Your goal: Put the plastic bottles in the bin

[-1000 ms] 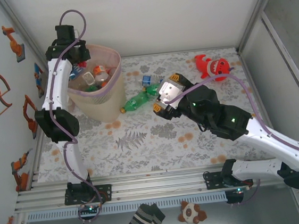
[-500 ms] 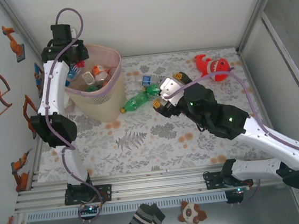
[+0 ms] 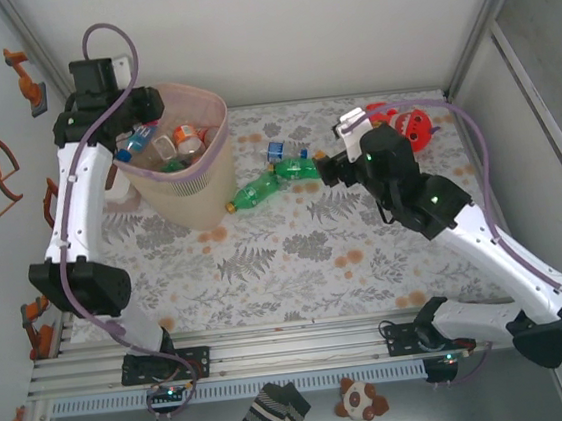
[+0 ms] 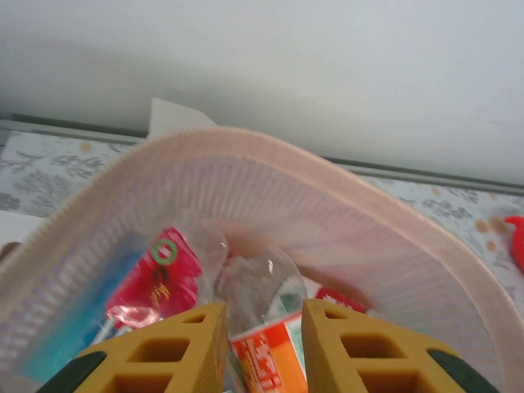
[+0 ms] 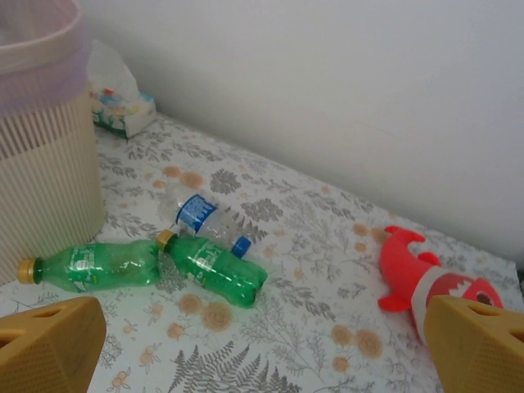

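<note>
Well, the fingers of the left gripper stood only a little apart with nothing between them, poised over the mouth of the bin. Through the gap you could see the binned bottles, red and orange labels among them, so that side's drop looked finished to me. Over on the right gripper, the fingers were spread wide and empty, hanging above the flowered table and facing the stragglers. Three lay on their sides near the bin's wall. The first green bottle was closest to it. The second green bottle had its cap up against the first one's base, touching as far as I could tell. The clear bottle, blue-labelled, sat just behind. The red plush toy lay well apart on the right, and it was no part of the job. I'd call this the reach for the next pick. That called for dropping low, straddling one round body squarely across its width so it couldn't roll away, closing, then lifting clear of the bin's tall rim.
</note>
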Robot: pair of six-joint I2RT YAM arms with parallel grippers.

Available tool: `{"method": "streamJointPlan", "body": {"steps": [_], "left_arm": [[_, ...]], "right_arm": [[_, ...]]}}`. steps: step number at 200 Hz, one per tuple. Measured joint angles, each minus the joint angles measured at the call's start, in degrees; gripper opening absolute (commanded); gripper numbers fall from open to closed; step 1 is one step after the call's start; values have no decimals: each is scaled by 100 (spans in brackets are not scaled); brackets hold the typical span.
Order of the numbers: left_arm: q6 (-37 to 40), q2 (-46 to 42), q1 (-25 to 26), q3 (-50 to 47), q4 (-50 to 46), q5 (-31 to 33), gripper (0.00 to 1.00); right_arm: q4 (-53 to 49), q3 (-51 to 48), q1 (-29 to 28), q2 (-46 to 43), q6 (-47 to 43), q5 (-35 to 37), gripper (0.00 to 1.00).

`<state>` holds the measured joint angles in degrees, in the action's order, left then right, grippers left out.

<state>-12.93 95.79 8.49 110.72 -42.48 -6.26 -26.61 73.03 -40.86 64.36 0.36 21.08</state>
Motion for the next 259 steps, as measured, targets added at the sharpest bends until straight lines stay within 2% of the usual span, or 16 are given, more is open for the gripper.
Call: {"method": "streamJointPlan", "body": {"steps": [57, 132, 213, 259], "left_arm": [[-85, -1252, 4, -1604, 708, -562, 33], [-365, -2328, 4, -2955, 957, -754, 35], [-638, -2522, 4, -3314, 1045, -964, 36], [-664, -2522, 4, -3316, 1060, -999, 37]], "right_arm": [[-369, 452, 778, 1001, 437, -1078, 91], [-704, 1648, 1110, 2931, 385, -1843, 87], [-1058, 2833, 1440, 5167, -719, -2138, 85], [-1191, 3399, 1449, 5954, -1451, -2284, 86]]}}
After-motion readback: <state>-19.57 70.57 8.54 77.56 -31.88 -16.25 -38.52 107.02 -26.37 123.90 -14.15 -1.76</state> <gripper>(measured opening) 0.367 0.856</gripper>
